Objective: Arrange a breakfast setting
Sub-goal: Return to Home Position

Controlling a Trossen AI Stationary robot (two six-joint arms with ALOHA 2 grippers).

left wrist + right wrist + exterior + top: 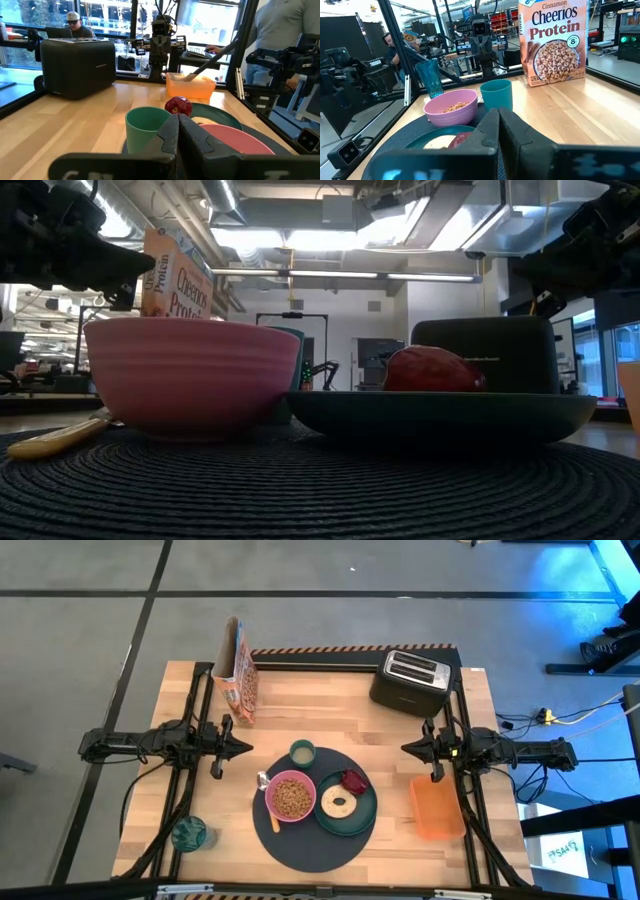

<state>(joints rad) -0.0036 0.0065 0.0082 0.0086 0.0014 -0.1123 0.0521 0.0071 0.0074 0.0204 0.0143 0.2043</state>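
box (238,670) – "cinnamon cheerios protein", left gripper (246,748) near, right gripper (407,747) by toaster (410,680)

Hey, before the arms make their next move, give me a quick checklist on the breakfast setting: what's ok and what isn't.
1. Bowl sits on the mat: ok.
2. Cup stands upright at the mat's far edge, beyond the bowl: ok.
3. Bagel and fruit lie on the plate: ok.
4. Spoon lies on the mat beside the bowl: ok.
5. Left gripper and right gripper are shut, empty and off to either side of the mat: ok.
6. Anything in the cup: cannot tell.
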